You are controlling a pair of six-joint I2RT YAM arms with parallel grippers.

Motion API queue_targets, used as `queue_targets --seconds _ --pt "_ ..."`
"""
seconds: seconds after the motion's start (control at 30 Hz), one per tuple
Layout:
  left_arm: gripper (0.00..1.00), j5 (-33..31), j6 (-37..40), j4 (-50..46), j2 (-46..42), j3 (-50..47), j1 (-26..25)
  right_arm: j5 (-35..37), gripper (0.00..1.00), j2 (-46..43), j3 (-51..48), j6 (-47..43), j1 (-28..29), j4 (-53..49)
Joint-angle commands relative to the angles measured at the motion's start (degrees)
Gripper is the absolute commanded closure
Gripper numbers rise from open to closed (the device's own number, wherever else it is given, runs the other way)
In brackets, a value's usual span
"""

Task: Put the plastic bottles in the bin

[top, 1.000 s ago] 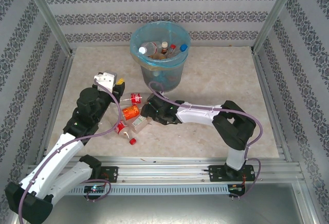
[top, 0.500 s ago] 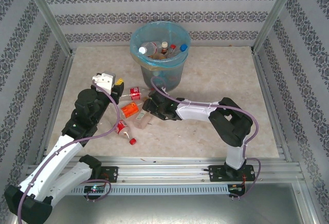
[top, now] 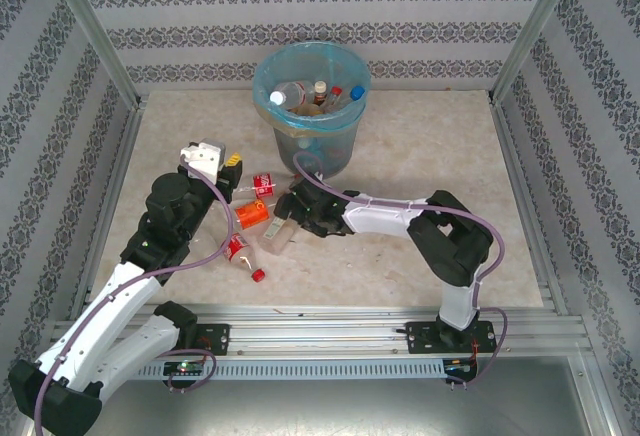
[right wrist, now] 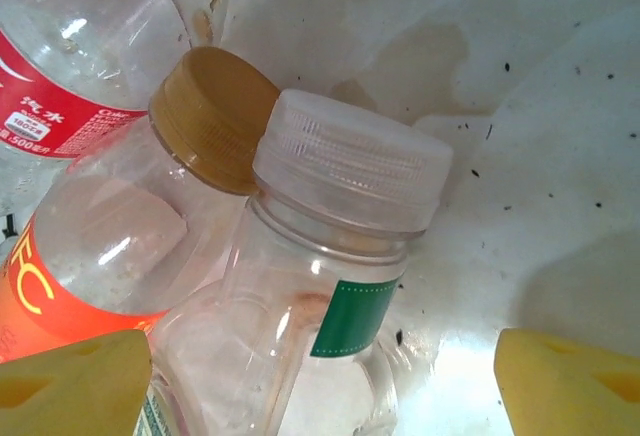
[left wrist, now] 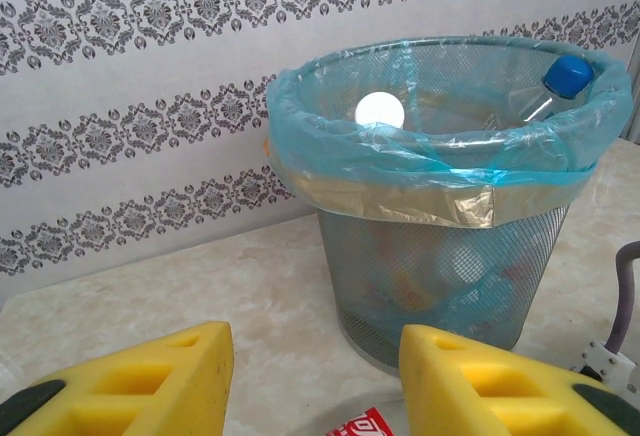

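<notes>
The bin (top: 343,144) stands at the back with several plastic bottles inside; its blue liner (left wrist: 440,156) shows ahead in the left wrist view. My left gripper (top: 233,170) hangs raised, left of the bin. Its yellow fingers (left wrist: 150,376) are part open, high above a red-labelled bottle (top: 262,184), whose label edge (left wrist: 365,424) shows low between them. My right gripper (top: 283,224) is open and low over the table. Its fingers (right wrist: 75,381) straddle a clear white-capped bottle (right wrist: 330,286) without touching it. A gold-capped, orange-labelled bottle (right wrist: 120,246) leans against that bottle.
Another red-labelled bottle (top: 237,248) with a red cap (top: 258,275) lies nearer the front. The orange bottle (top: 252,214) and the clear one (top: 272,239) lie side by side mid-table. Metal frame posts and patterned walls close in the table on three sides.
My right gripper narrowed, then opened wide again, edging up and left at the clear bottle. The red-labelled bottle at my left gripper has shifted slightly upward.
</notes>
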Motion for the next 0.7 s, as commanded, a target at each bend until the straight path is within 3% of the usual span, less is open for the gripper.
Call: queue_targets --seconds 0.0,0.03,0.33,0.67 --pt "0.52 0.6 0.2 -0.2 -0.3 0.4 0.2 -1.9 0.06 -2.4 -1.0 -0.7 1.4 -2.5" --pt "0.52 0.6 0.1 -0.3 -0.3 0.4 0.3 -2.8 0.02 -2.4 -1.0 -0.8 1.6 -2.1" --pt "0.52 0.8 -0.1 -0.6 -0.3 0.5 0.2 -4.3 0.02 -1.0 0.7 -0.2 2.7 -4.8" --pt "0.52 0.7 -0.1 -0.5 0.3 0.4 0.3 -5.5 0.19 -2.6 -2.6 -0.2 -0.7 -6.0"
